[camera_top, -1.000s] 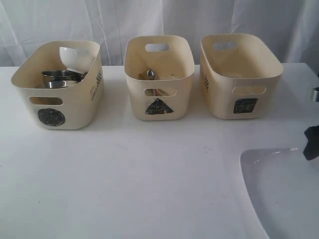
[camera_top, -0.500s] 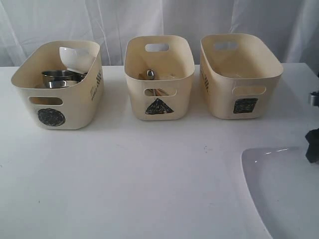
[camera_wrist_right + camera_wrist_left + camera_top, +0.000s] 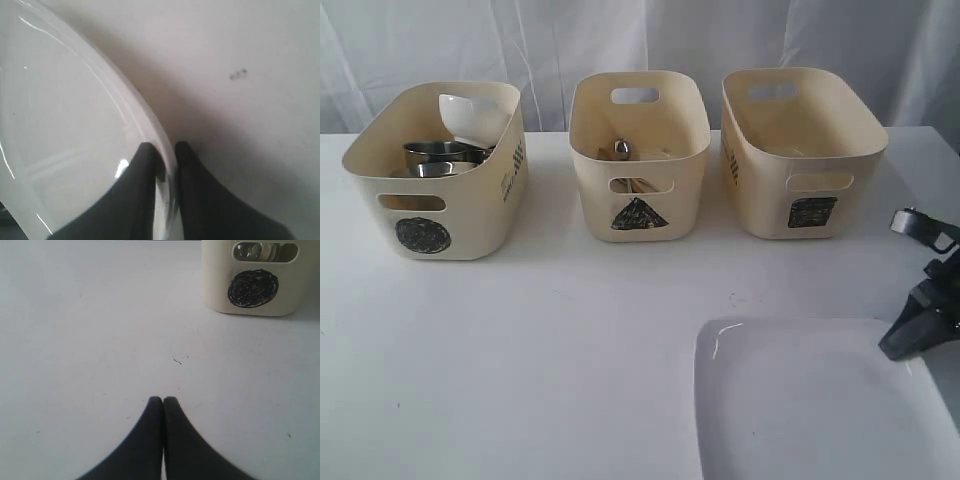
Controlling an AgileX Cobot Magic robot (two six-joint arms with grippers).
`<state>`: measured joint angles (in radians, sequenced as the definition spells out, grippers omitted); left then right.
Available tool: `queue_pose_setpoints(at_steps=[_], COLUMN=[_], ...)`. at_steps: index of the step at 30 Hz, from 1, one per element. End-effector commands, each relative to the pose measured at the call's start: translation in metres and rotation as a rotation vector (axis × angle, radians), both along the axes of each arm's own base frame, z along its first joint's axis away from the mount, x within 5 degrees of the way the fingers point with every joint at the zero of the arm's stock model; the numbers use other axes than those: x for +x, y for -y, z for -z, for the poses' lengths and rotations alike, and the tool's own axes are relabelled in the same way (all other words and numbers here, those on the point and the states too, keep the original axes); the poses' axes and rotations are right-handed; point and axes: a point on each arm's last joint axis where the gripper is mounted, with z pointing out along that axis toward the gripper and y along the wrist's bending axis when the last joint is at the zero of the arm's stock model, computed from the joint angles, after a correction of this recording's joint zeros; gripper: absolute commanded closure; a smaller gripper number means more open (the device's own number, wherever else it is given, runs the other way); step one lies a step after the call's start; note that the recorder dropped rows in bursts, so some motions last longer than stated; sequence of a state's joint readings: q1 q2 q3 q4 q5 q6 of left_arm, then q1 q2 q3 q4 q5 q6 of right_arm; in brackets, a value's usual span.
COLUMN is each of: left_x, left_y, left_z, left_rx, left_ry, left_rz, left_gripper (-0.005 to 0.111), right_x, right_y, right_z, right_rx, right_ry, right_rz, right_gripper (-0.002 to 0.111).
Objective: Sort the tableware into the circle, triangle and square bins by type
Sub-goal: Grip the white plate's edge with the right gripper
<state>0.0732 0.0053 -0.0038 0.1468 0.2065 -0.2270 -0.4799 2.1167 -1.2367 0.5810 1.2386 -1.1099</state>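
A large white square plate [image 3: 800,400] lies at the front right of the table. My right gripper [image 3: 905,340] is shut on its right rim, and in the right wrist view the plate's rim [image 3: 155,125] runs between the two black fingers of that gripper [image 3: 165,150]. My left gripper [image 3: 163,400] hovers shut over bare table, holding nothing, facing the circle bin [image 3: 255,280]. Steel mugs [image 3: 440,158] and a small white bowl [image 3: 468,118] sit in the circle bin [image 3: 440,200]. A spoon [image 3: 621,150] and other cutlery rest in the triangle bin [image 3: 640,190]. The square bin [image 3: 800,170] stands at the right.
The three cream bins stand in a row along the back of the white table [image 3: 570,340], in front of a white curtain. The left arm does not show in the exterior view.
The plate has slid left across the table, much further into the exterior view. The right gripper has closed on its rim and come into view at the right edge.
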Motion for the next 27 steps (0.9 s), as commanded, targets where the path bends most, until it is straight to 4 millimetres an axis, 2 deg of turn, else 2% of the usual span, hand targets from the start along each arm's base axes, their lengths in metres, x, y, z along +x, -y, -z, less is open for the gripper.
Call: queue_pose_setpoints(at_steps=[1, 5, 10, 12, 15, 20, 27], left_x=[0.0, 0.0, 0.0, 0.0, 0.0, 0.0, 0.0], left_y=[0.001, 0.001, 0.001, 0.001, 0.001, 0.001, 0.001], left_z=[0.001, 0.001, 0.001, 0.001, 0.001, 0.001, 0.001], left_rx=[-0.009, -0.009, -0.009, -0.009, -0.009, -0.009, -0.009], left_ry=[0.006, 0.006, 0.006, 0.006, 0.006, 0.006, 0.006], left_rz=[0.005, 0.005, 0.005, 0.005, 0.005, 0.005, 0.005], left_gripper=[0.107, 0.107, 0.107, 0.107, 0.107, 0.107, 0.107], right_x=[0.008, 0.015, 0.017, 0.017, 0.018, 0.018, 0.014], right_y=[-0.006, -0.007, -0.006, -0.005, -0.004, -0.005, -0.009], right_z=[-0.001, -0.002, -0.002, -0.002, 0.002, 0.021, 0.053], right_rx=[0.071, 0.083, 0.074, 0.068, 0.056, 0.08, 0.134], right_ry=[0.087, 0.115, 0.127, 0.131, 0.133, 0.084, -0.004], right_rz=[0.04, 0.12, 0.136, 0.139, 0.148, 0.17, 0.177], right_gripper=[0.108, 0.108, 0.108, 0.104, 0.093, 0.081, 0.08])
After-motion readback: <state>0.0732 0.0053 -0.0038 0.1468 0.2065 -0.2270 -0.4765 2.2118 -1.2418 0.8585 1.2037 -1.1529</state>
